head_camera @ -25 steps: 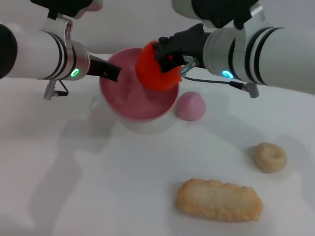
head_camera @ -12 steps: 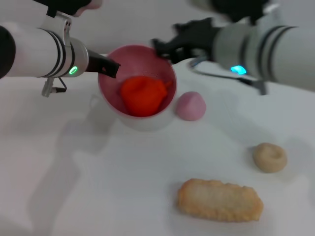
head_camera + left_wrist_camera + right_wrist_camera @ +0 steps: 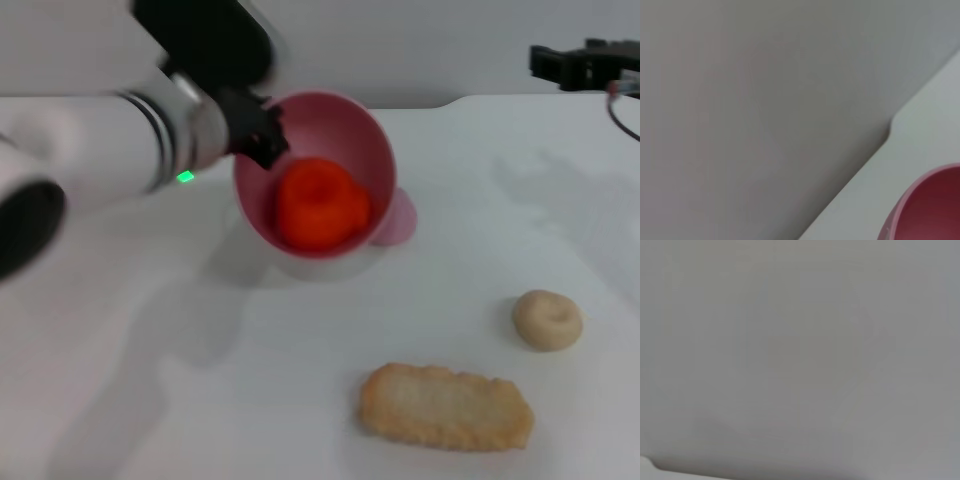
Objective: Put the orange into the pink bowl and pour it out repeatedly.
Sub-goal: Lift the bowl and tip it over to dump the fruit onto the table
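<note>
The pink bowl (image 3: pixel 345 125) is held off the table, tilted with its mouth toward me. The orange (image 3: pixel 320 203) lies inside it against the lower wall. My left gripper (image 3: pixel 258 130) is shut on the bowl's left rim. A part of the bowl's rim also shows in the left wrist view (image 3: pixel 935 205). My right gripper (image 3: pixel 575 65) is far off at the back right, above the table and away from the bowl, with nothing in it. The right wrist view shows only a grey wall.
A small pink dome (image 3: pixel 402 217) sits on the white table (image 3: pixel 150 400), partly hidden behind the bowl's right side. A beige doughnut (image 3: pixel 547 320) lies at the right. A long breaded piece (image 3: pixel 445 407) lies at the front.
My right gripper let the orange drop into the bowl and drew back to the far right. My left arm moved the bowl rightward and tilted it more toward me.
</note>
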Controlling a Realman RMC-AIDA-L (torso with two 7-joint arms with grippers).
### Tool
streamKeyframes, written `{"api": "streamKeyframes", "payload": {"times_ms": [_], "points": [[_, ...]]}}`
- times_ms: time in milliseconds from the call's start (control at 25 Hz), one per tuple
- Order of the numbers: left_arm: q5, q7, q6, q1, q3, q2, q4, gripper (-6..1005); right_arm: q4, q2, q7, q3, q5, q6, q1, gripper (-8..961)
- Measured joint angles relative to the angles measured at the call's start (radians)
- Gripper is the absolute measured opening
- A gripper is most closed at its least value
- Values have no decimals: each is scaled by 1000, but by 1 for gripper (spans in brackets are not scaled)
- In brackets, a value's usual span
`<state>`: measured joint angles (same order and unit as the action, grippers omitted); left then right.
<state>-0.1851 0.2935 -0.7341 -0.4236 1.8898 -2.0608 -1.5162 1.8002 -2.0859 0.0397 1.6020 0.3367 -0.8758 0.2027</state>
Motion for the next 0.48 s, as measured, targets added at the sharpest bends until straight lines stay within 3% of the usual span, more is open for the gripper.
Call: {"api": "streamKeyframes", "payload": {"times_ms": [240,480], "points": [[186,52,38,13,157,-3,-9,41,-29,4,-41,-65,72,-6,-24,612],[370,48,79,36,259,-7,-20,41,-52,6,-55,-72,75,-18,-24,613]]}}
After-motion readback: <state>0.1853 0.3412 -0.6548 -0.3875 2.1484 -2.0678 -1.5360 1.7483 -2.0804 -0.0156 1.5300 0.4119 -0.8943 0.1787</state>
